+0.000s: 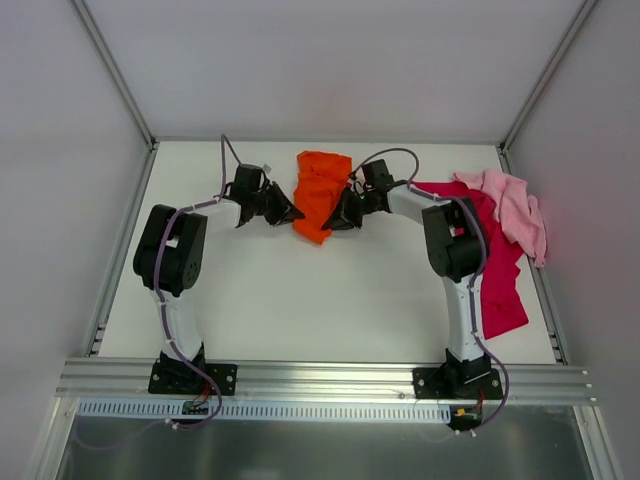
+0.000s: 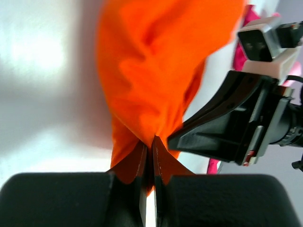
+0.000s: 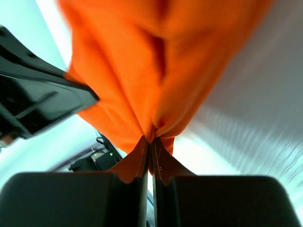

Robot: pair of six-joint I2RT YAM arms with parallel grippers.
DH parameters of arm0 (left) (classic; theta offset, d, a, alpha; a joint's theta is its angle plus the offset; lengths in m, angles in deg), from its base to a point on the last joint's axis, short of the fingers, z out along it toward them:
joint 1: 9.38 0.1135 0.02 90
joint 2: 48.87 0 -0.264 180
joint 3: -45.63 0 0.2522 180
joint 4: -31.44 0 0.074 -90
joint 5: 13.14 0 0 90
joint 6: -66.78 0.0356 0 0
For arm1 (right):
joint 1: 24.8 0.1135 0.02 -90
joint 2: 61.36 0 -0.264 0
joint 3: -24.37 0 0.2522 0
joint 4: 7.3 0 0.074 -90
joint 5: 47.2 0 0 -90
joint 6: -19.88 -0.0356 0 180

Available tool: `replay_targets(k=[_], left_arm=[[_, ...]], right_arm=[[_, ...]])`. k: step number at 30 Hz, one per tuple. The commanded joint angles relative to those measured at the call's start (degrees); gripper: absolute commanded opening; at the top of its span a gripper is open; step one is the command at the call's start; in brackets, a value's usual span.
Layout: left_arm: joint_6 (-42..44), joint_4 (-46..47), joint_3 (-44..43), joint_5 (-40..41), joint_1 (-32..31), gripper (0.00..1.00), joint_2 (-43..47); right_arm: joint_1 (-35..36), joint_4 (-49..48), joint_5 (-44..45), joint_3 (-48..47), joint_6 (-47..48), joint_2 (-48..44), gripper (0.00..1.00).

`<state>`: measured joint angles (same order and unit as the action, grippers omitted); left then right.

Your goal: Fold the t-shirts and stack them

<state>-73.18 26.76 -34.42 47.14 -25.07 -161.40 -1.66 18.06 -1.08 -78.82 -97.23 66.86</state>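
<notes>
The bright orange t-shirt (image 1: 320, 192) is bunched up near the back middle of the table. My left gripper (image 1: 297, 214) pinches its left lower edge, and the left wrist view shows orange cloth (image 2: 151, 80) caught between the shut fingertips (image 2: 149, 142). From the other side, my right gripper (image 1: 329, 224) is shut on the shirt's right lower edge; its wrist view shows the orange cloth (image 3: 156, 71) gathered into the shut tips (image 3: 150, 140). The magenta-red t-shirt (image 1: 500, 270) lies spread at the right, with the light pink t-shirt (image 1: 515, 210) crumpled on its far end.
Grey walls close the table (image 1: 300, 300) in at the back and both sides. A metal rail (image 1: 320, 378) runs along the near edge by the arm bases. The right arm's gripper body (image 2: 236, 123) shows close by in the left wrist view.
</notes>
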Motion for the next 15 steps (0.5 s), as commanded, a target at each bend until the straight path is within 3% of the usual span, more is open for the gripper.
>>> replay_targets(k=[1,6,15], left_arm=[[3.9,-2.9,-7.3,-2.4,0.3,0.00,5.4],[5.0,-6.5,-8.8,-3.8,0.2,0.00,9.5],[6.0,-7.2,-3.6,-4.1,0.2,0.00,15.3]], right_arm=[[0.4,8.9,-1.6,-5.4,7.3,-7.8,0.01],[0.2,17.0,0.0,-7.0,13.0,-13.0,0.01],[-0.5,17.2,1.3,-3.9,13.8,-18.4,0.01]])
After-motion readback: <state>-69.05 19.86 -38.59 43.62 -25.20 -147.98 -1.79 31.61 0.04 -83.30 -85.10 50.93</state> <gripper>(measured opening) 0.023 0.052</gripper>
